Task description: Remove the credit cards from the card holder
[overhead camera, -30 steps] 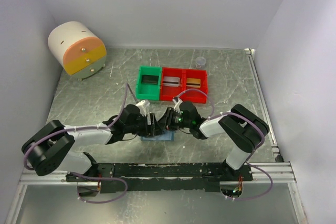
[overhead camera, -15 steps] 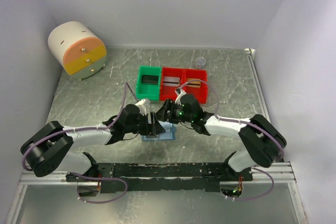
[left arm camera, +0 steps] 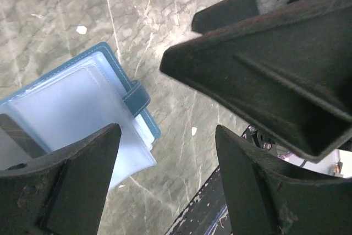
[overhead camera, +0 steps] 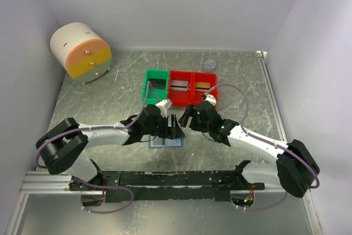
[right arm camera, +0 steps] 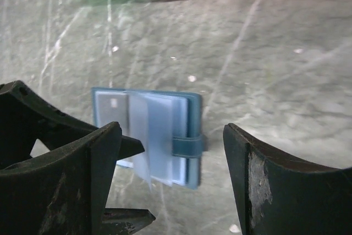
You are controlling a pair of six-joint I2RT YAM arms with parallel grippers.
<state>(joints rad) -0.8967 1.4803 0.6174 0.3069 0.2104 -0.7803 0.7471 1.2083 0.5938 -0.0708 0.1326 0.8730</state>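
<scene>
The blue-grey card holder (overhead camera: 165, 142) lies open on the table, its clear sleeves fanned and its snap tab (right arm camera: 187, 146) pointing right. A greyish card (right arm camera: 111, 108) shows in its left pocket. The holder (left arm camera: 71, 108) sits under my left gripper's near finger. My left gripper (overhead camera: 174, 127) hovers open over the holder's right edge, holding nothing. Just right of it my right gripper (overhead camera: 190, 117) is open and empty, with the holder (right arm camera: 148, 133) seen between its fingers from above. Three credit cards lie in the bins: dark (overhead camera: 158, 84), silvery (overhead camera: 179, 85) and gold (overhead camera: 202, 86).
A green bin (overhead camera: 147, 93) and a red double bin (overhead camera: 192, 99) stand behind the holder. A round drawer unit (overhead camera: 81, 52) is at the back left and a small clear cup (overhead camera: 209, 65) at the back. The metal rail (overhead camera: 165, 179) runs along the near edge.
My right gripper has opened and drawn back to the right, away from the holder. My left gripper has shifted right over the holder and stays open.
</scene>
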